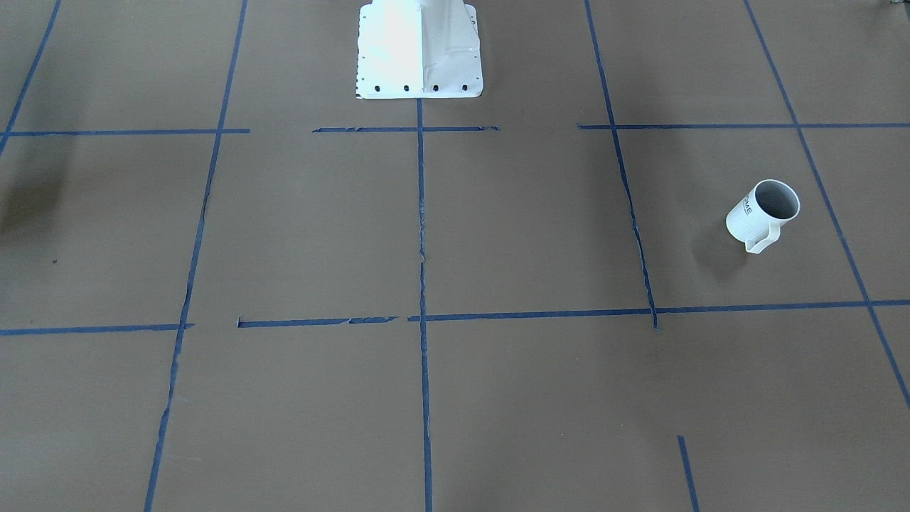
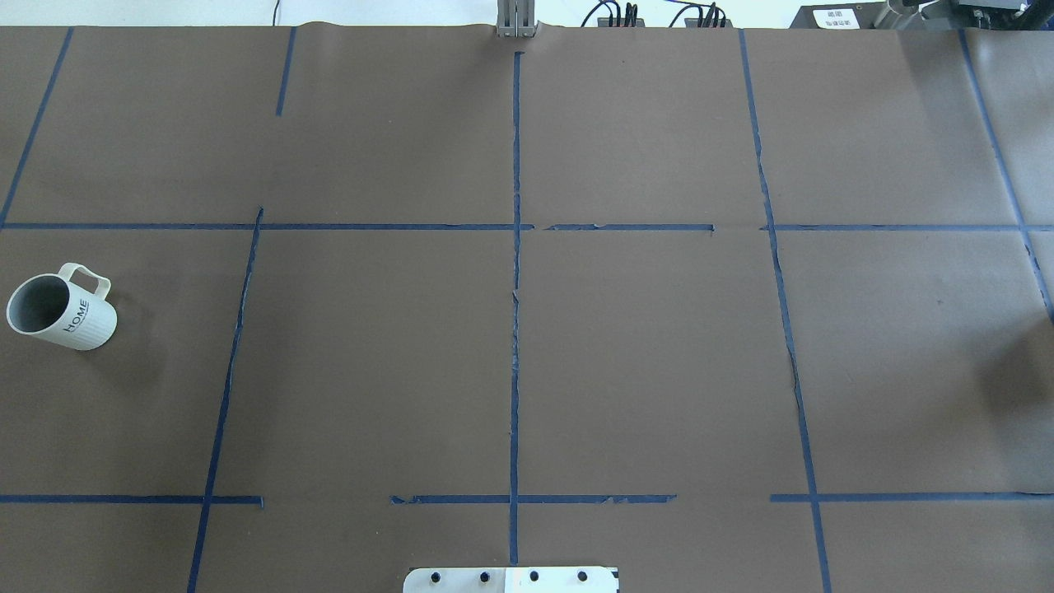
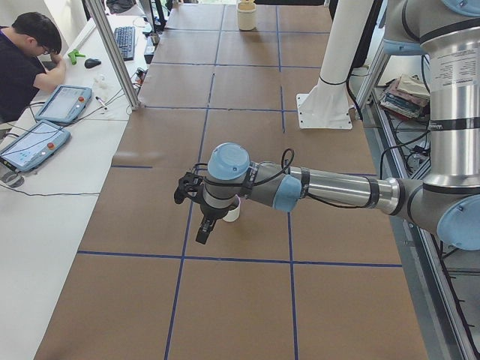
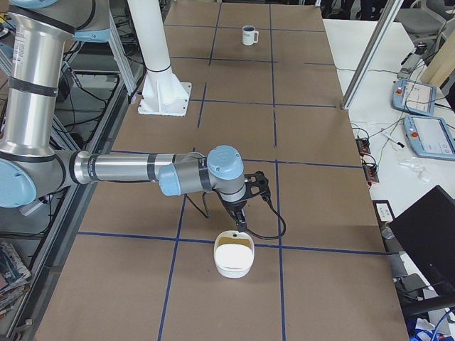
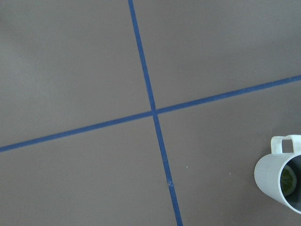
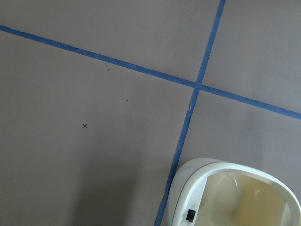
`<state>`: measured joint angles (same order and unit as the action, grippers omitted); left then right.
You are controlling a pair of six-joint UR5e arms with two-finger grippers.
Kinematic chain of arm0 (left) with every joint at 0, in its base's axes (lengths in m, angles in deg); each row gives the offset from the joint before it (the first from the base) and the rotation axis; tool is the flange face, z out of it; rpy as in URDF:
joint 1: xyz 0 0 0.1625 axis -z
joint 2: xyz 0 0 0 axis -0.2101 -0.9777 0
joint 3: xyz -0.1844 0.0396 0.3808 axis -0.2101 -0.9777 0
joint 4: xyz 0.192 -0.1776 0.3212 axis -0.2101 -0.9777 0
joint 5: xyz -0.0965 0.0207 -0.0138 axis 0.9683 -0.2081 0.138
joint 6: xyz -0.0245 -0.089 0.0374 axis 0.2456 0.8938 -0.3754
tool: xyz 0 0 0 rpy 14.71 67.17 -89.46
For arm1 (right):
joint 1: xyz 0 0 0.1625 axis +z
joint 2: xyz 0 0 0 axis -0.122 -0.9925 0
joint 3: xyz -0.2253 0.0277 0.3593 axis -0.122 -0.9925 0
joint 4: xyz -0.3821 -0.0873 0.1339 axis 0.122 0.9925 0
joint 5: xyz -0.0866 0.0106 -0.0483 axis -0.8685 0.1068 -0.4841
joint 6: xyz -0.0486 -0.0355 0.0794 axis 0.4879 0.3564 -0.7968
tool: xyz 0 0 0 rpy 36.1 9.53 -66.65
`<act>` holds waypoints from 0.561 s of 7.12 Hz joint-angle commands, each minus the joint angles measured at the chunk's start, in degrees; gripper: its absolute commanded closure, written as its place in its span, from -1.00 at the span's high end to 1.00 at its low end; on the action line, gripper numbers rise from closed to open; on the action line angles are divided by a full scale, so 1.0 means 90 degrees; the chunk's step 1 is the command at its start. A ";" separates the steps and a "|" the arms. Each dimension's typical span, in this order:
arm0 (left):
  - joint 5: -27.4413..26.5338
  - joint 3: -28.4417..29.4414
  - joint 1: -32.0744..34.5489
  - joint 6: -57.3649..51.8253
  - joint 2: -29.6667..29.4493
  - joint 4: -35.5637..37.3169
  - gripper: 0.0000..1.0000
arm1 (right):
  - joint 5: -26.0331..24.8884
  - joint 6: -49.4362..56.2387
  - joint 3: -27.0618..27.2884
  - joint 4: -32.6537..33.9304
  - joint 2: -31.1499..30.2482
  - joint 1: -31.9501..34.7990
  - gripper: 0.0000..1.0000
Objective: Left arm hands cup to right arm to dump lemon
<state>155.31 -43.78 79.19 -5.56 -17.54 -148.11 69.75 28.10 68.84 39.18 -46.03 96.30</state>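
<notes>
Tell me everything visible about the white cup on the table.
The cup is a white ribbed mug, seemingly ceramic, grey inside, with a squarish loop handle and black HOME lettering. It stands upright on the brown table, at the robot's left. A yellow-green thing lies inside. Only the table touches it.

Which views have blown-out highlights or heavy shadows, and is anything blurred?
Exterior front-facing: the white robot base is overexposed, detail washed out; a soft dark shadow lies at the left edge. Overhead exterior: even light, faint shadow at the right edge, the cup sharp, lettering readable. Left wrist-mounted: in focus, cup cropped at the frame edge.
</notes>
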 commanded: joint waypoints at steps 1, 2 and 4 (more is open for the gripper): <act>0.0119 0.0022 -0.0532 0.0071 0.0220 -0.0668 1.00 | 0.0011 -0.0024 -0.0007 -0.0137 -0.0006 0.0000 1.00; 0.0042 0.0041 -0.0876 0.1212 0.0251 -0.0669 1.00 | 0.0021 -0.0024 -0.0007 -0.0168 -0.0045 0.0000 1.00; -0.0046 0.0090 -0.1530 0.2224 0.0378 -0.0941 0.98 | 0.0021 -0.0014 -0.0007 -0.0168 -0.0055 0.0000 1.00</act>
<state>155.40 -43.20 68.99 8.43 -14.85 -155.13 69.92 27.95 68.79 37.74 -46.45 96.30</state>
